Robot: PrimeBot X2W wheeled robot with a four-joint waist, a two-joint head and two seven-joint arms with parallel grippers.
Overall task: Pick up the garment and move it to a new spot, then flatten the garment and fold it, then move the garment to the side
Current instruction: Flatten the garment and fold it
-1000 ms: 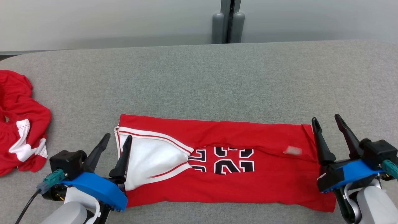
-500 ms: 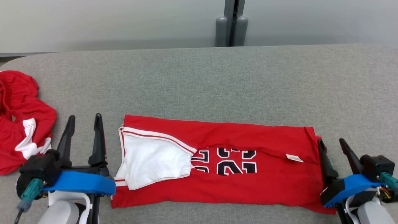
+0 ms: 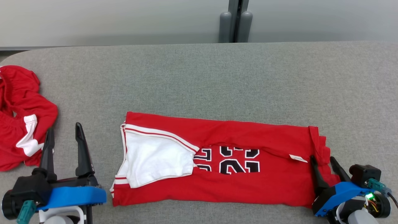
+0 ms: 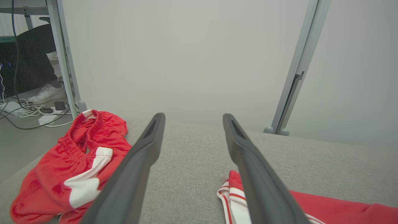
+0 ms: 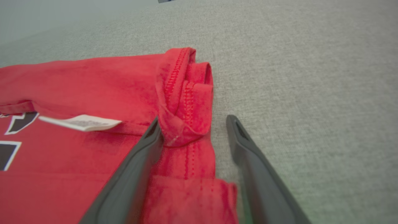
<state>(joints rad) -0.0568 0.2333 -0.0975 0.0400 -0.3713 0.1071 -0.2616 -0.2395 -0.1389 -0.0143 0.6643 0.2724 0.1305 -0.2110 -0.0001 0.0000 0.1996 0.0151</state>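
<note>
Spreading across the head view, a grey cloth-covered table (image 3: 199, 77) stands against a pale wall (image 3: 108, 18) with a grey post (image 3: 235, 25) behind its far edge. A red jersey (image 3: 248, 186) lies folded into a long band along the near middle of the table, its white side panel toward the left and black numbers (image 3: 231, 160) showing at the centre. A crumpled pair of red shorts (image 3: 21, 102) sits at the table's left end, well apart from the jersey.

The left gripper (image 3: 64, 128) hovers over bare table between the shorts and the jersey's left edge, fingers spread wide and holding nothing. The right gripper (image 3: 322, 158) is at the jersey's right end, also spread wide. A bunched red hem lies between its fingers, against the inner one, unclamped. A small white label (image 3: 298, 158) lies just beside it.
</note>
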